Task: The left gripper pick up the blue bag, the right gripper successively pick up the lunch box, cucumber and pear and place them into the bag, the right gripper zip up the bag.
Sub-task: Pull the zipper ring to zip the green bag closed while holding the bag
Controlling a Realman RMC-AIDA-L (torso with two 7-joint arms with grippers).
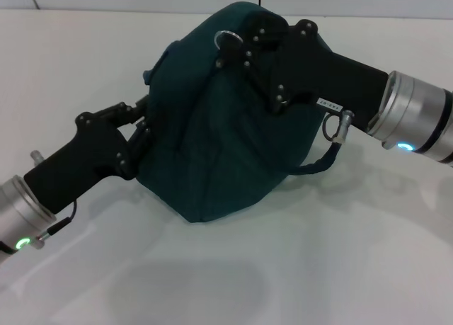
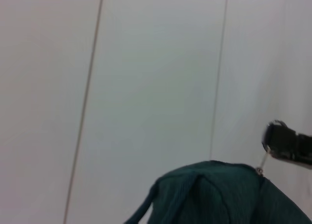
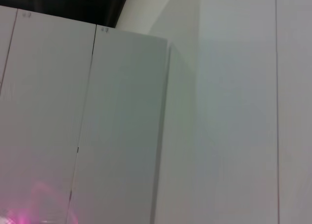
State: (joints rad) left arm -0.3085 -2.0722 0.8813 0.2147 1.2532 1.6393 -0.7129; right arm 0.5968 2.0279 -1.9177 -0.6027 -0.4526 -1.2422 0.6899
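One dark teal, domed fabric bag (image 1: pixel 212 141) with a cord strap sits at frame centre on the smooth white bench (image 1: pixel 318 268). Left tool (image 1: pixel 141 130) is closing on its left edge. Right tool (image 1: pixel 237 49) grips its top; fingers are closed.

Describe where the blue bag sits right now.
In the head view, the blue bag stands mid-table, between the left gripper at its left side and the right gripper at its top.
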